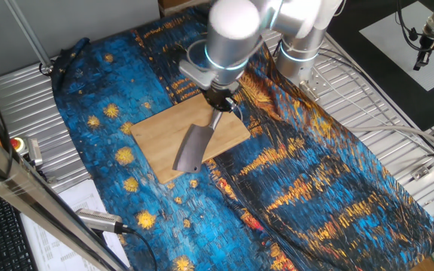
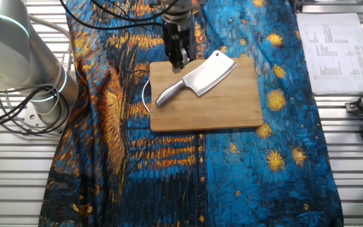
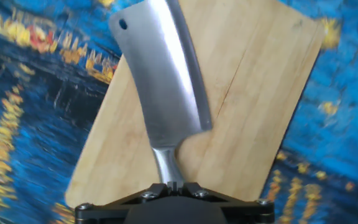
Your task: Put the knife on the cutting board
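A: You ask where is the knife (image 2: 197,81)?

B: It lies flat and slanted on the cutting board (image 2: 232,110), which rests on the blue cloth (image 2: 282,183) of the surface.

A: And your tool (image 2: 178,62)?

B: It is at the board's edge, close to the handle end. It does not clamp the handle.

A: How will it handle?

B: I think stiff, heavy at the blade, slippery. You should hold the round handle.

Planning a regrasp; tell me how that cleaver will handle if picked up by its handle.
The knife looks all metal, so probably stiff and heavy for its size. Its broad blade likely makes it blade-heavy, tending to droop. The shiny rounded handle may slip or twist in the gripper.
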Robot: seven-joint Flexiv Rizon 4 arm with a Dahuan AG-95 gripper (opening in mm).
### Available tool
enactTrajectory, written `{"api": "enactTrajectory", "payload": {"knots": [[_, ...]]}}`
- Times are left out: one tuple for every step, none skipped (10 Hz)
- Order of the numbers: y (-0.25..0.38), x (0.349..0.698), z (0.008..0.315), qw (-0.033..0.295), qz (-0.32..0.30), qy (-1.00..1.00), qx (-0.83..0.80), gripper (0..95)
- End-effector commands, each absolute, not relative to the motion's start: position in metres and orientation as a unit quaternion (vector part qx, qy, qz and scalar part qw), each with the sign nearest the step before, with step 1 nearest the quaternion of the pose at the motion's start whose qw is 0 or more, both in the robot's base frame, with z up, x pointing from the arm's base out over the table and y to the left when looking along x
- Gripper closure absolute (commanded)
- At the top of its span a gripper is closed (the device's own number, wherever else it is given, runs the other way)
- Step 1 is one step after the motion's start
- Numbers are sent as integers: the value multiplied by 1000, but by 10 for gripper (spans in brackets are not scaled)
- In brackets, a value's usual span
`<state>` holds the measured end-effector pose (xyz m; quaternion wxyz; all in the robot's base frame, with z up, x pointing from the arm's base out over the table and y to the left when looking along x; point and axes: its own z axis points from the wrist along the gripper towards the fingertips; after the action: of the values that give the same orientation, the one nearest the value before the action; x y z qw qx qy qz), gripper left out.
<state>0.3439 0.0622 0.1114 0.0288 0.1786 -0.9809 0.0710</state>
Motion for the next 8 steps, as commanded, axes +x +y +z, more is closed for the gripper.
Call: {"api": "enactTrajectory", "payload": {"knots": [[67, 343, 110, 53, 40, -991, 116, 950], [68, 343, 112, 55, 28, -993, 103, 950], [69, 347, 115, 58, 26, -993, 97, 950], [70, 352, 118, 58, 26, -994, 92, 950], [72, 360, 124, 59, 26, -994, 88, 950], [72, 364, 127, 62, 26, -994, 87, 950], [73, 369, 130, 62, 27, -994, 87, 950], [73, 370, 130, 62, 25, -994, 88, 950]]}}
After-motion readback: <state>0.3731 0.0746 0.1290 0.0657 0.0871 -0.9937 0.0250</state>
